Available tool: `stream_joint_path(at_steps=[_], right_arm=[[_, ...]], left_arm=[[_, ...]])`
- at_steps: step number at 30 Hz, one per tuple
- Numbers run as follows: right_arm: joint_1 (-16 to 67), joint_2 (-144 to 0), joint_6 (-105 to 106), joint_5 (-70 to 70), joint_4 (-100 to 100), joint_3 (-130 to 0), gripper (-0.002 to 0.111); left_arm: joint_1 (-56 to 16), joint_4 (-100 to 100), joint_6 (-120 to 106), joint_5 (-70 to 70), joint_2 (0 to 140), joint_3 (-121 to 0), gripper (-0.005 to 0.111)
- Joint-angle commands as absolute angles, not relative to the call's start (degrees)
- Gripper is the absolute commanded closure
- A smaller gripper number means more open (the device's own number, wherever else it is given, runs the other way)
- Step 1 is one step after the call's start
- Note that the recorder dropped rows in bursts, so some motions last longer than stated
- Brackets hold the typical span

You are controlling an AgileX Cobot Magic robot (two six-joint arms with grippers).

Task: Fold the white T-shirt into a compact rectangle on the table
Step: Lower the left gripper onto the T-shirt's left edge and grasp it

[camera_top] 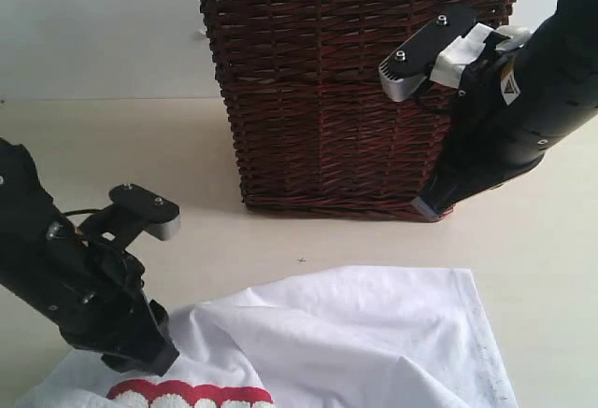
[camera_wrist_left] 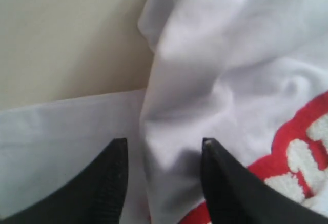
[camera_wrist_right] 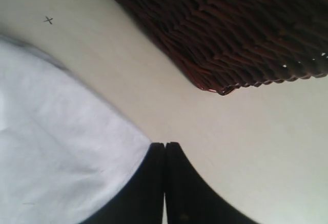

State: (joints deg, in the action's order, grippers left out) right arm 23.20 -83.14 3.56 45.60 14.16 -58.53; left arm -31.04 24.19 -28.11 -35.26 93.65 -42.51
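The left gripper (camera_wrist_left: pixel 164 149), jaws apart astride a ridge of the white T-shirt (camera_top: pixel 374 333) lying rumpled on the table (camera_top: pixel 84 156) (the right gripper (camera_wrist_right: pixel 165 149) is clenched on nothing), seems between folds, so next it needs a firm hold on an edge.

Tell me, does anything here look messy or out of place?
Only the white T-shirt: it lies rumpled rather than flat, with a raised ridge of cloth between the open jaws of the left gripper. The wicker basket stands upright; nothing looks spilled.
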Motion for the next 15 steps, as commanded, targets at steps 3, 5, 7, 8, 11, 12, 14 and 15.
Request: stream_joint_path(at_steps=[3,5,7,8,11,12,14,15], right_arm=[[23.0,-82.6,4.8,45.2,12.9,-58.9,0.108],[23.0,-82.6,4.9,45.2,12.5,-58.9,0.108],[23.0,-82.6,4.9,45.2,12.5,-58.9,0.108],[23.0,-82.6,4.9,45.1,12.5,-58.9,0.108],[23.0,-82.6,4.9,45.1,12.5,-58.9,0.108],[23.0,-82.6,4.9,45.1,12.5,-58.9,0.108],[23.0,-82.6,4.9,45.1,12.5,-58.9,0.108],[23.0,-82.6,4.9,44.9,12.5,-58.9,0.108]], left_arm=[[-31.0,20.4,-30.0,-33.9,98.6,-43.3,0.093],[-31.0,17.1,-29.8,-34.3,98.7,-44.8,0.107],[-31.0,13.3,-29.7,-34.9,98.4,-47.4,0.106],[-31.0,10.8,-29.7,-35.0,98.4,-48.9,0.107],[-31.0,5.3,-29.5,-34.6,98.3,-53.6,0.107],[-31.0,4.2,-29.5,-34.0,98.3,-54.9,0.107],[-31.0,2.0,-29.1,-32.9,98.7,-57.7,0.107],[-30.8,0.7,-27.8,-32.5,98.7,-58.7,0.107]])
